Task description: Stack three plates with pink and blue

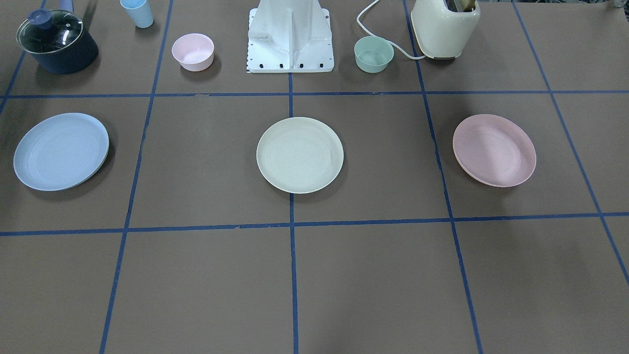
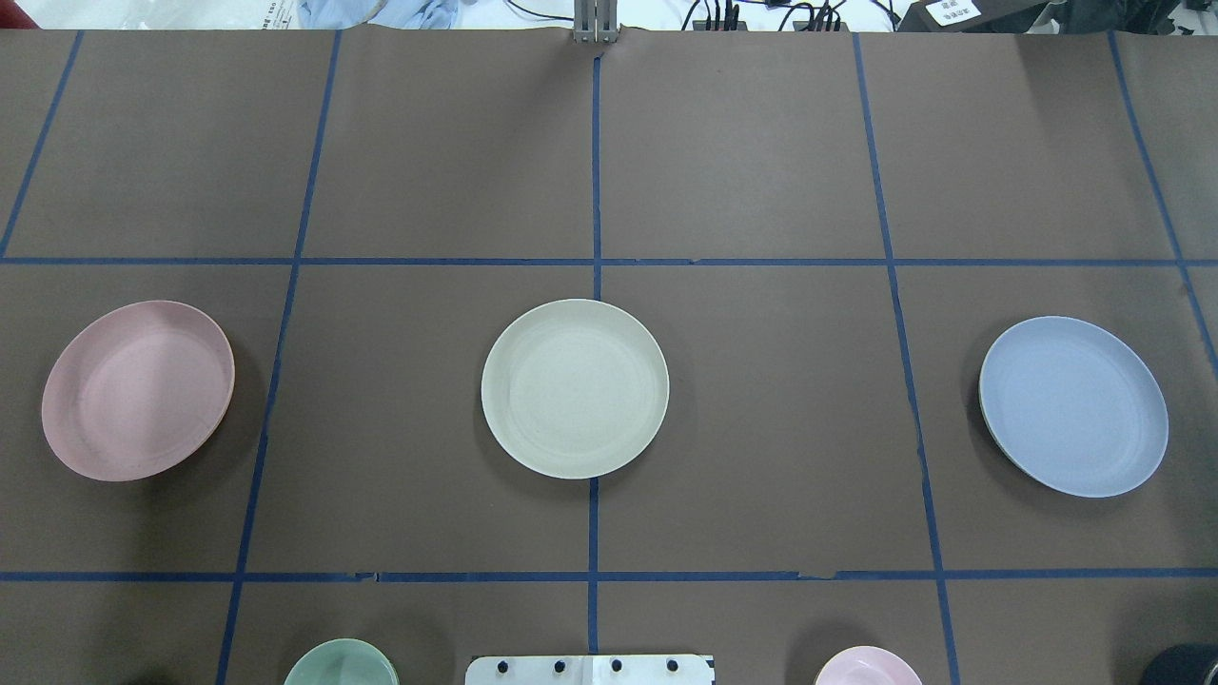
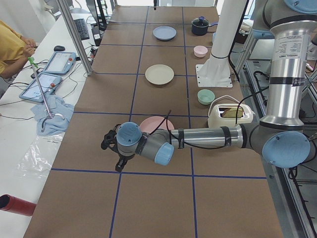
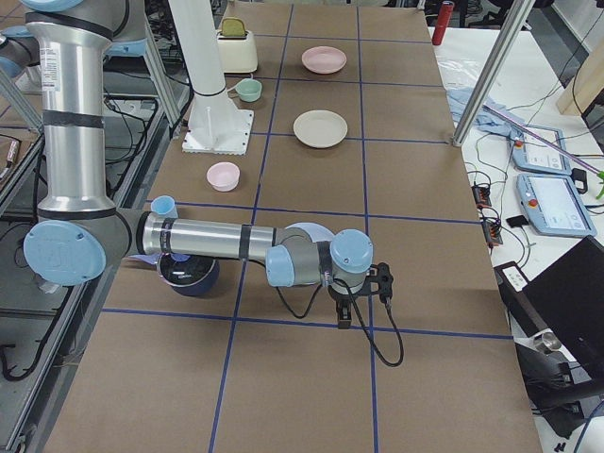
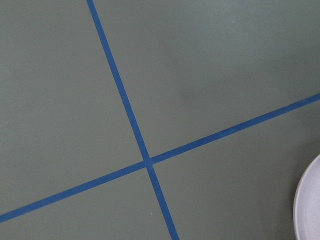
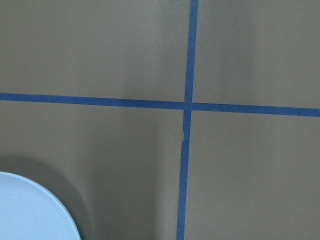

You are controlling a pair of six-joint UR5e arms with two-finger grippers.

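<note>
Plates lie in one row across mid-frame in the overhead view: pink plate (image 2: 138, 390) at left, cream plate (image 2: 575, 387) at centre, blue plate (image 2: 1073, 406) at right, well apart, none stacked. Left gripper (image 3: 111, 152) and right gripper (image 4: 368, 294) appear only in the side views (opening: cannot tell), each near its end plate.

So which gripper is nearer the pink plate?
Left. The left gripper hangs close beside the pink plate; the right gripper is at the table's far end, beside the blue plate.
</note>
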